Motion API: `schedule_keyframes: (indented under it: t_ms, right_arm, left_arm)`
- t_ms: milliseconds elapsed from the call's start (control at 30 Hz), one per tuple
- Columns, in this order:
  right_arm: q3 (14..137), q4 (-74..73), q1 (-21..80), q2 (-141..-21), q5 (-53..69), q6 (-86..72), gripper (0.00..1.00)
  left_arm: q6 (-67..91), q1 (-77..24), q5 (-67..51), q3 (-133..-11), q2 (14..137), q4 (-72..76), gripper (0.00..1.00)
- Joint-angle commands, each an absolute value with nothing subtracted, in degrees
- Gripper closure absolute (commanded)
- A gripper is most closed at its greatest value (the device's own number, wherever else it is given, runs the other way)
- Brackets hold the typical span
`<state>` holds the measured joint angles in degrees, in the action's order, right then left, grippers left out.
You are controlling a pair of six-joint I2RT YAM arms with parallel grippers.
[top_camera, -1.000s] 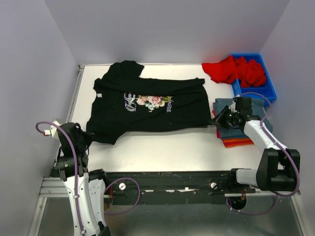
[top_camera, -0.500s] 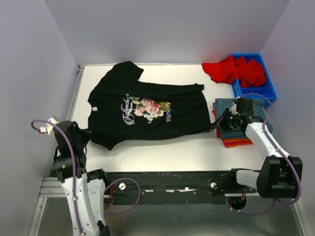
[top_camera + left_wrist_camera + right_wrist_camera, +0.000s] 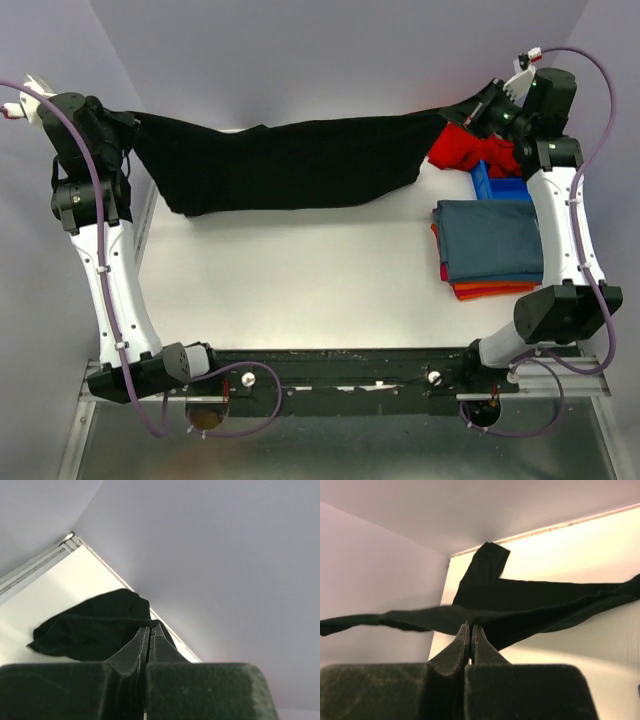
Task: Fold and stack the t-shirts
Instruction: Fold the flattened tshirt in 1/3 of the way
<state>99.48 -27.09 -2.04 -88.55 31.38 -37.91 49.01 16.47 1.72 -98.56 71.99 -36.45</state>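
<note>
Both arms up high at the far side.

- My left gripper (image 3: 128,122) is pinched closed on one end of the black t-shirt (image 3: 290,165), near the far left corner.
- My right gripper (image 3: 480,110) is clamped on the other end, at the far right.
- The shirt hangs stretched between them over the far part of the table (image 3: 300,300). Its lower edge sags, and I can't tell whether it brushes the surface.
- Both wrist views show fingers pressed flat together with black cloth at the tips.

Containers:

- One blue bin (image 3: 505,186) sits at the far right, mostly hidden behind my right arm.
- A crumpled red t-shirt (image 3: 462,150) lies partly inside it and spills over its left wall onto the table. I can't see the rest of the bin's inside.

Just in front of the bin is a folded stack, with the slate-blue t-shirt (image 3: 490,240) on top and the orange t-shirt (image 3: 490,291) at the bottom, its edge showing along the near side.
</note>
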Motion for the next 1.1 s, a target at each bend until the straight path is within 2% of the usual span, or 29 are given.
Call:
schedule_keyframes:
  t_ms: [0, 233, 367, 533, 700, 900, 1067]
  right_arm:
    - [99.2, -31.9, -2.1, -89.4, 36.5, -38.9, 0.99]
    - [77.9, -28.4, -2.1, -78.7, 37.5, -37.3, 0.99]
    - [66.4, -31.8, -2.1, -71.7, 31.3, -35.9, 0.99]
    - [52.4, -37.3, -2.1, -62.3, 23.1, -35.8, 0.99]
    - [41.8, -41.5, -2.1, -54.8, 17.2, -37.0, 0.99]
    - [37.4, -37.2, -2.0, -54.5, 19.9, -38.2, 0.99]
    - [42.9, -37.4, -2.1, -61.6, 15.6, -37.3, 0.99]
  left_arm:
    - [48.1, 16.6, 5.3, -100.3, 68.9, -39.5, 1.0]
    - [45.8, 16.6, 6.3, -82.9, 53.1, -41.4, 1.0]
    - [42.9, 16.6, 5.9, -72.1, 44.1, -46.6, 1.0]
    - [39.4, 16.6, 11.3, -66.3, 38.4, -59.7, 1.0]
    - [41.4, 16.6, 3.6, -58.4, 30.7, -62.9, 1.0]
    - [47.4, 16.6, 0.2, -46.9, 30.4, -57.6, 1.0]
    - [48.2, 16.6, 0.6, -47.2, 38.0, -49.9, 1.0]
